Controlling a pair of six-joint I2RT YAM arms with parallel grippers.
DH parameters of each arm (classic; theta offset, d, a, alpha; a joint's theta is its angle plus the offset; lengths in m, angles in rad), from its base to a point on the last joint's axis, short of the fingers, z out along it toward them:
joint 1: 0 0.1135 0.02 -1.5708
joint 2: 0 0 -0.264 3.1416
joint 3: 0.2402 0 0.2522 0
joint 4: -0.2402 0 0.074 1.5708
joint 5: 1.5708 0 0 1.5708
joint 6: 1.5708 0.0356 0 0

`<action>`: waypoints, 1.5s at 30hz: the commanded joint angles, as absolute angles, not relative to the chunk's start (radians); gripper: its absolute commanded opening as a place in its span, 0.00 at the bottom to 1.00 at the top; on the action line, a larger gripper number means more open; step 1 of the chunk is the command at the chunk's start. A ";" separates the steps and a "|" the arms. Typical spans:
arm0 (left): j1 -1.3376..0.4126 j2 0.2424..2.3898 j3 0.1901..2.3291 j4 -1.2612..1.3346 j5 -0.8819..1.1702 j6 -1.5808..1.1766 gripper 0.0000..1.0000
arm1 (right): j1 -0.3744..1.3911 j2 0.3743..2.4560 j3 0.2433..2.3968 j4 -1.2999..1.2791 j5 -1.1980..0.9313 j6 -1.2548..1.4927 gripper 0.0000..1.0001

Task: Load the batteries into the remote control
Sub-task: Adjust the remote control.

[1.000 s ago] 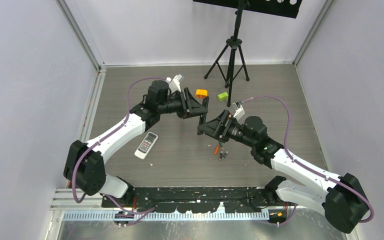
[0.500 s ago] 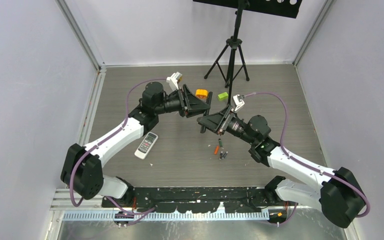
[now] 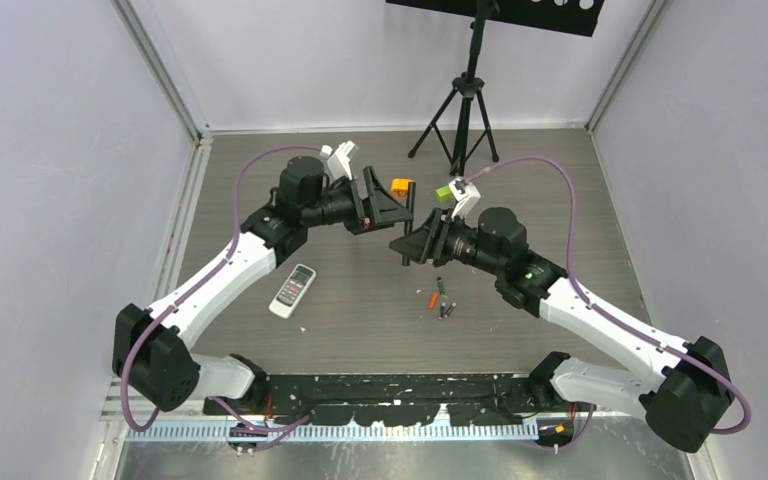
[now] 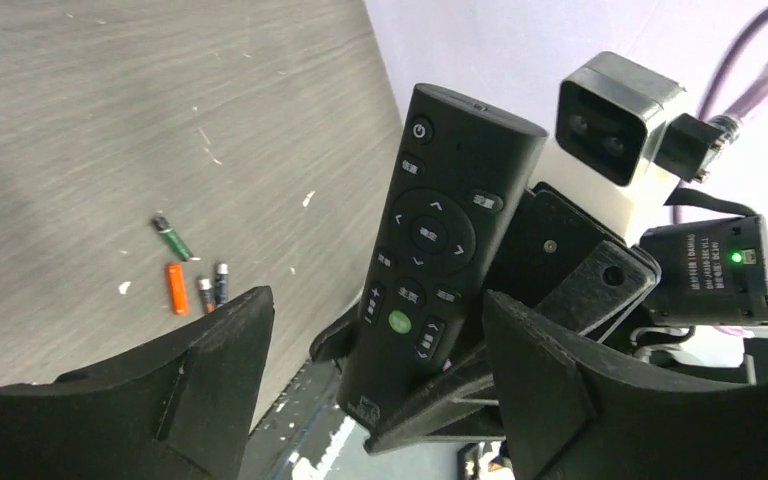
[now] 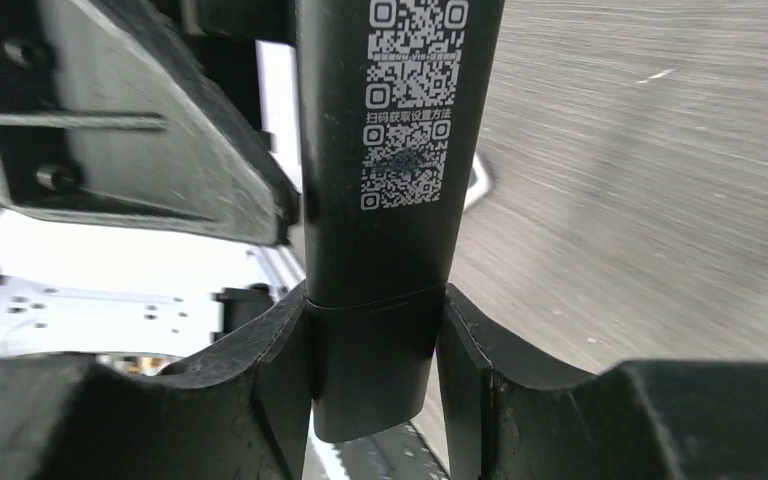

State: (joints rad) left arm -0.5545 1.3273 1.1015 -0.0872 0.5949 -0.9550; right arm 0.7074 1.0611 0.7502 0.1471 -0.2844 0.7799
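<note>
blk remote back: 2 QR codes | txt "扫码获取设置方法" | front: pwr sign, arrows

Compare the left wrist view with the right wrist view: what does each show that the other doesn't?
Only the left wrist view: the black remote from its button side, four batteries lying on the table, and the left gripper with fingers spread wide, not touching the remote. Only the right wrist view: the remote's back with its QR code labels. Both: the same remote, the right gripper clamped on its lower end, and the wood-grain table.
</note>
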 commanded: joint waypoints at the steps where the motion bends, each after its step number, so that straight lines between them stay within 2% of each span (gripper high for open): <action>1: -0.546 1.288 1.183 -0.253 0.524 -0.797 0.79 | 0.729 1.072 0.827 -0.050 -0.200 0.520 0.17; 7: -0.546 1.318 1.206 -0.259 0.561 -0.790 0.84 | 0.775 1.130 0.916 -0.192 -0.156 0.363 0.15; 10: -0.546 1.337 1.206 -0.269 0.553 -0.792 0.82 | 0.808 1.160 0.950 -0.224 -0.109 0.325 0.15; 12: -0.546 1.352 1.205 -0.282 0.543 -0.794 0.78 | 0.826 1.181 0.979 -0.244 -0.083 0.300 0.15; 17: -0.546 1.381 1.199 -0.297 0.537 -0.814 0.58 | 0.846 1.216 1.013 -0.252 -0.046 0.278 0.13; 19: -0.546 1.393 1.194 -0.293 0.544 -0.825 0.47 | 0.849 1.224 1.019 -0.249 -0.046 0.271 0.13; 24: -0.546 1.406 1.186 -0.269 0.579 -0.841 0.05 | 0.850 1.231 1.021 -0.246 -0.038 0.270 0.13; 25: -0.545 1.407 1.187 -0.270 0.582 -0.836 0.00 | 0.850 1.227 1.017 -0.246 -0.037 0.274 0.15; 26: -0.543 1.405 1.186 -0.269 0.585 -0.830 0.00 | 0.850 1.222 1.010 -0.239 -0.036 0.280 0.23; 27: -0.541 1.401 1.186 -0.269 0.588 -0.822 0.00 | 0.850 1.213 1.001 -0.233 -0.031 0.290 0.35; 29: -0.526 1.393 1.185 -0.266 0.600 -0.807 0.00 | 0.850 1.182 0.977 -0.218 -0.041 0.307 0.66; 31: -0.497 1.377 1.173 -0.249 0.625 -0.799 0.00 | 0.850 1.133 0.946 -0.203 -0.065 0.338 0.84; 33: -0.459 1.352 1.151 -0.210 0.649 -0.804 0.00 | 0.850 1.062 0.908 -0.167 -0.067 0.387 0.95; 34: -0.439 1.338 1.139 -0.188 0.660 -0.809 0.00 | 0.849 1.031 0.889 -0.152 -0.062 0.417 0.99; 36: -0.408 1.304 1.123 -0.137 0.687 -0.824 0.00 | 0.848 0.965 0.855 -0.110 -0.046 0.500 1.00; 37: -0.393 1.262 1.109 -0.080 0.699 -0.850 0.00 | 0.848 0.915 0.829 -0.053 -0.016 0.644 1.00; 42: -0.387 1.185 1.074 0.051 0.670 -0.952 0.00 | 0.848 0.854 0.717 0.143 0.176 1.098 0.99; 45: -0.387 1.136 1.035 0.150 0.635 -1.044 0.00 | 0.848 0.870 0.676 0.290 0.182 1.211 0.99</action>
State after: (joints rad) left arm -0.3859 1.2095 1.0729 -0.0631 0.6418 -0.9199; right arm 0.8452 0.8543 0.7261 0.0425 0.0822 0.8932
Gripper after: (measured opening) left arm 0.186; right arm 0.994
